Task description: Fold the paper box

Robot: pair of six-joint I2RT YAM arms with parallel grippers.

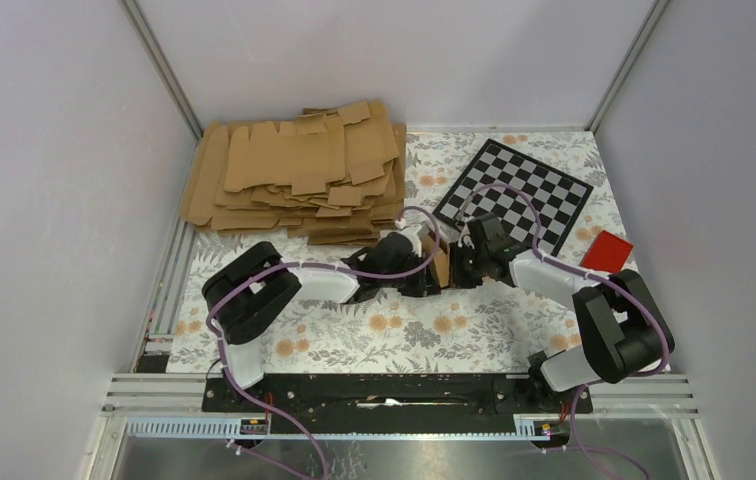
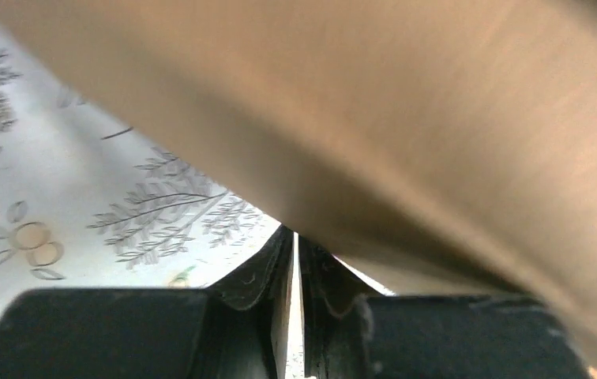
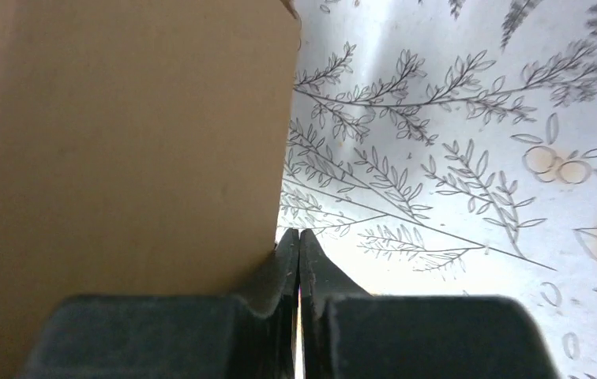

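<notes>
Nearby, just beyond the arm bases, both arms reached inward over the flowered desk [image 1: 354, 340] and met at the paper box [image 1: 440, 268], which stood between them at mid-desk. The right end effector [image 3: 299, 237] had its fingers pressed fully together with nothing between them, its left finger lying against the box's straight edge. The left end effector [image 2: 295, 237] was drawn to a thin slit under a card panel; whether its tips pinched that panel could not be told. The box looked light and thin-walled, stiff across its panels but ready to crease or buckle, so I judged the best hold to be on a flap edge near a fold line, not across a hollow side. Whether anything lay inside it was hidden. Farther back sat a pile of flat blanks [image 1: 294, 175], a chequerboard [image 1: 519, 190] and a red block [image 1: 606, 250]
</notes>
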